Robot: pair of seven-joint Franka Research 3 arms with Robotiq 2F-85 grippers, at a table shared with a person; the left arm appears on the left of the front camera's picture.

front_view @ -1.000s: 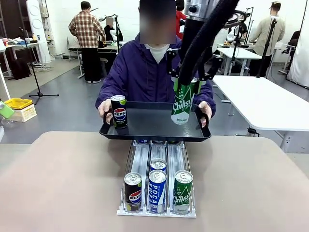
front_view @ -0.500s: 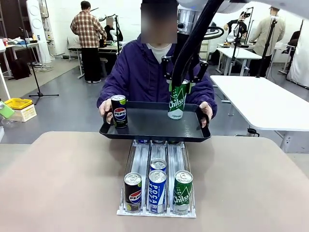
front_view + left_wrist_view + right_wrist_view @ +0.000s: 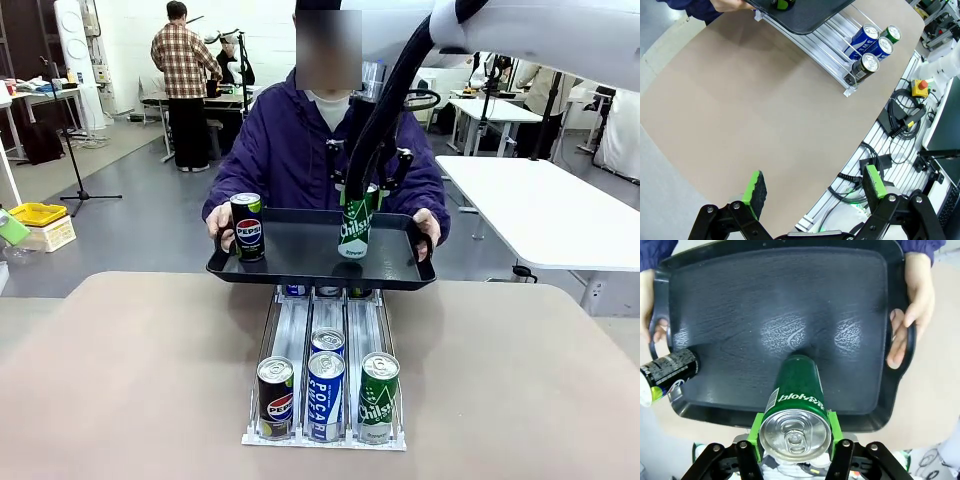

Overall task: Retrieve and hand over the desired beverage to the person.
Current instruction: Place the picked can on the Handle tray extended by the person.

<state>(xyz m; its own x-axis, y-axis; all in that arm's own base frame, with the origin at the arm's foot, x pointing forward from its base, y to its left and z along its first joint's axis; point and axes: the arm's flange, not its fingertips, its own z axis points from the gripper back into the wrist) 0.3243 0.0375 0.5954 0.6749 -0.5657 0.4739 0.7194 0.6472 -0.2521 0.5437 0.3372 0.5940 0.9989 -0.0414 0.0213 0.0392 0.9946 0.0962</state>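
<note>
**Green can held over the tray**

While the person in a dark purple jacket holds a black tray by its two handles at the far edge of the table, the right gripper is clamped on a green Chilsung can, its green pads pressed to either side near the top. From the front, the can's base sits at or just above the tray floor, right of centre; I cannot tell whether it touches. Seen from the right wrist, the can's silver lid with pull tab faces up between the fingers, and the tray lies beneath.

One Pepsi can stands upright at the tray's left end, just beside the person's hand. The person's other hand grips the right handle.

On the table, a clear three-lane can rack runs from under the tray toward the robot. Four cans stand at its near end: one Pepsi in the left lane, two blue Pocari cans one behind the other in the middle, one green Chilsung on the right. More cans peek out under the tray.

The left gripper hangs spread wide above the bare near side of the table, holding nothing.
</note>
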